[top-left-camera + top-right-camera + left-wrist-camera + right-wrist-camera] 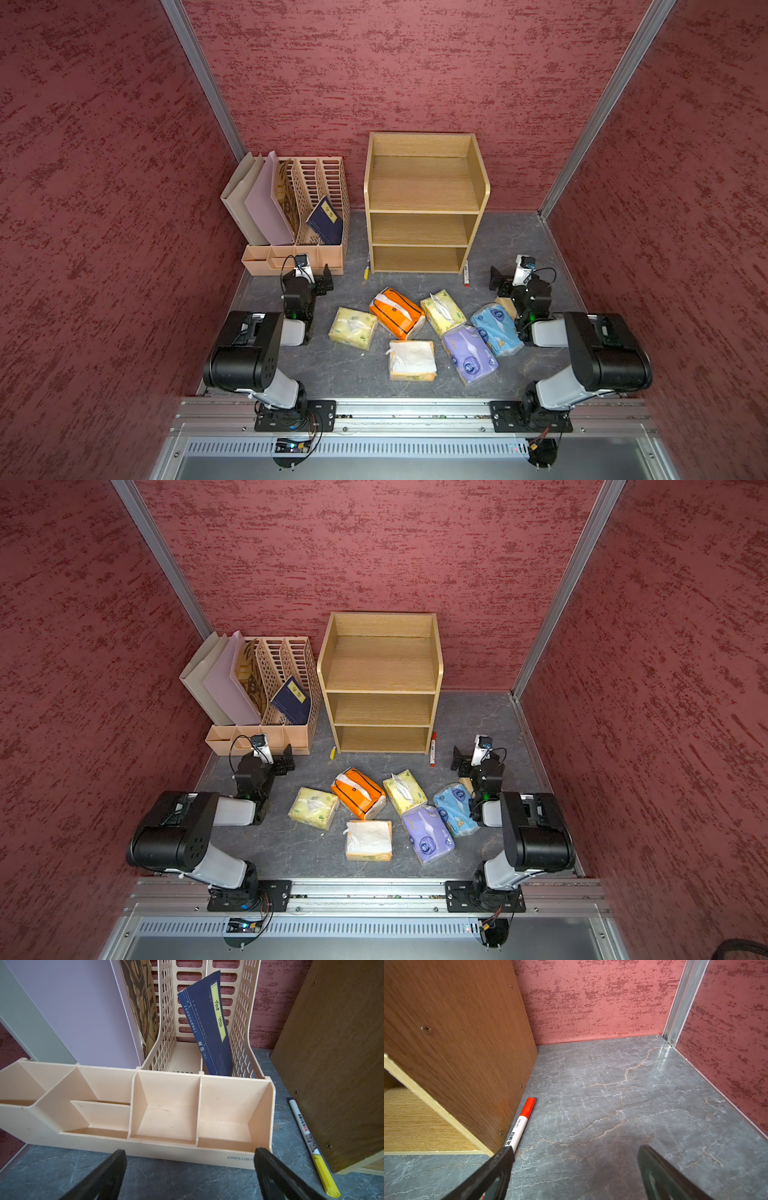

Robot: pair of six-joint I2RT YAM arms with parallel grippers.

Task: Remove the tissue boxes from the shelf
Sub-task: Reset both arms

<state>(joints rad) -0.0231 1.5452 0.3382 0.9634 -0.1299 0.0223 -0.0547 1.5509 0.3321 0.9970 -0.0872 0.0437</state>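
Note:
The light-wood shelf (422, 183) (380, 663) stands at the back with all three tiers bare. Several tissue boxes lie on the grey table in front of it: pale yellow (353, 328), orange with black lines (397, 313), another pale yellow (442, 312), tan-orange (412, 360), purple (468, 353), light blue (496, 328). A beige one (506, 306) is mostly hidden under the right arm. My left gripper (324, 283) (189, 1155) is open and empty, facing the organizer. Beside the shelf's right side panel (456, 1043), my right gripper (496, 278) (575, 1153) is open and empty too.
A pale beige slotted file organizer (299, 232) (166, 1105) with folders and a navy booklet (325, 220) stands left of the shelf. A yellow-capped marker (366, 270) (311, 1147) and a red-capped marker (466, 276) (521, 1124) lie at the shelf's front corners. Red walls close in three sides.

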